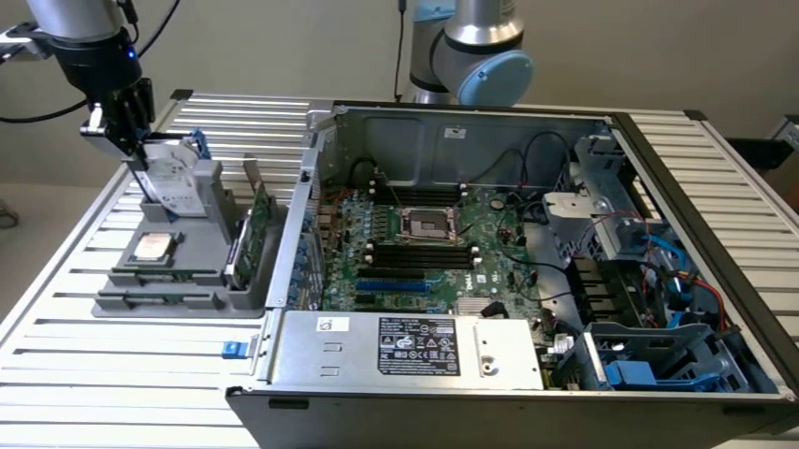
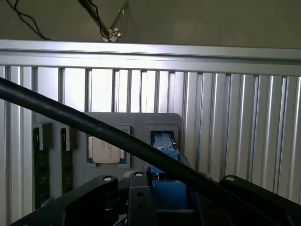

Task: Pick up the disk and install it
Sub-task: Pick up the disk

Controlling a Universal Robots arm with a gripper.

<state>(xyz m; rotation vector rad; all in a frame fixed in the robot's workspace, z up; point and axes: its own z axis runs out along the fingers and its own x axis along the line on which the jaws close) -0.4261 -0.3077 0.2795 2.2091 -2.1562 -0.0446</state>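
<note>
The disk (image 1: 175, 182), silver-grey with a white label and a blue carrier, stands upright at the back of the grey holder (image 1: 187, 295) on the exterior view's left. My gripper (image 1: 135, 148) comes down on its top edge from above and is shut on the disk. In the wrist view the blue carrier of the disk (image 2: 167, 190) sits between my two black fingers (image 2: 94, 193). Whether the disk has left its slot I cannot tell.
On the holder lie a square silver chip (image 1: 152, 246) and an upright green circuit card (image 1: 256, 234). The open computer case (image 1: 525, 243) stands to the exterior view's right, with blue drive bays (image 1: 649, 360) in its near corner. A black cable (image 2: 94, 127) crosses the wrist view.
</note>
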